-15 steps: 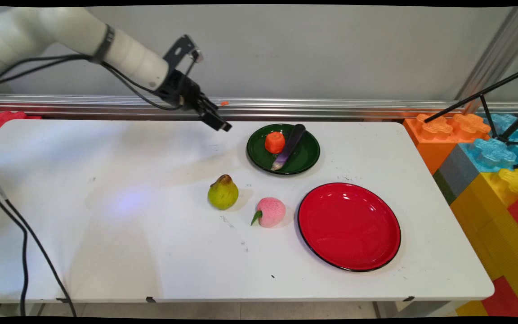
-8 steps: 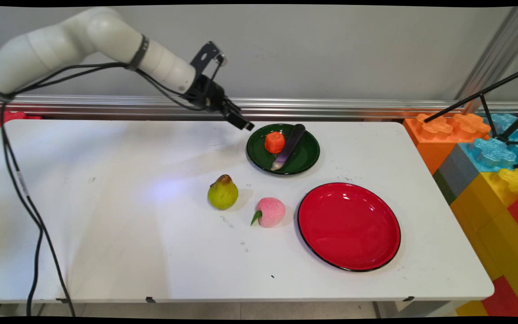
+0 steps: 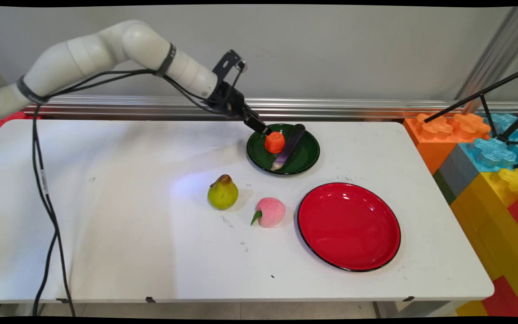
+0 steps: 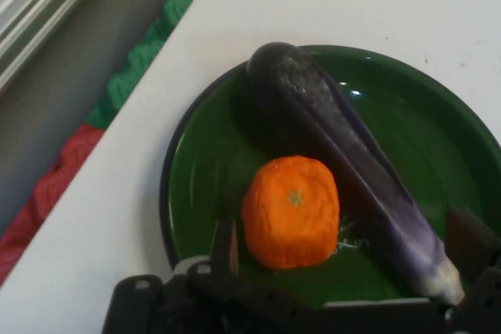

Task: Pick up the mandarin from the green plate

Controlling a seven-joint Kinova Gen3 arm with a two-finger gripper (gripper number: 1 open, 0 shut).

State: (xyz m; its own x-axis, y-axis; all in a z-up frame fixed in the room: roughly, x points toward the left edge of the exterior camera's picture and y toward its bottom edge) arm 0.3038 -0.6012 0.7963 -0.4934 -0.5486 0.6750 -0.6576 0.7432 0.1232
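My gripper (image 3: 264, 130) hangs over the left rim of a green plate (image 3: 306, 157) at the back of the table. On that plate lie an orange fruit (image 3: 275, 142) and a purple eggplant (image 3: 289, 145). In the hand view the gripper (image 4: 345, 228) is open. Its left finger (image 4: 225, 242) stands just left of the orange fruit (image 4: 291, 210), its right finger (image 4: 468, 236) beyond the eggplant (image 4: 352, 150), with the green plate (image 4: 196, 170) underneath. Nothing is held.
A green pear (image 3: 223, 192) and a pink peach (image 3: 270, 212) sit on the white table (image 3: 106, 225) nearer the front. A large red plate (image 3: 349, 226) lies right of them. Coloured toy blocks (image 3: 488, 157) stand off the right end.
The arm has swung right and down along the back of the table, bringing the gripper from left of the green plate to just over its rim by the orange fruit.
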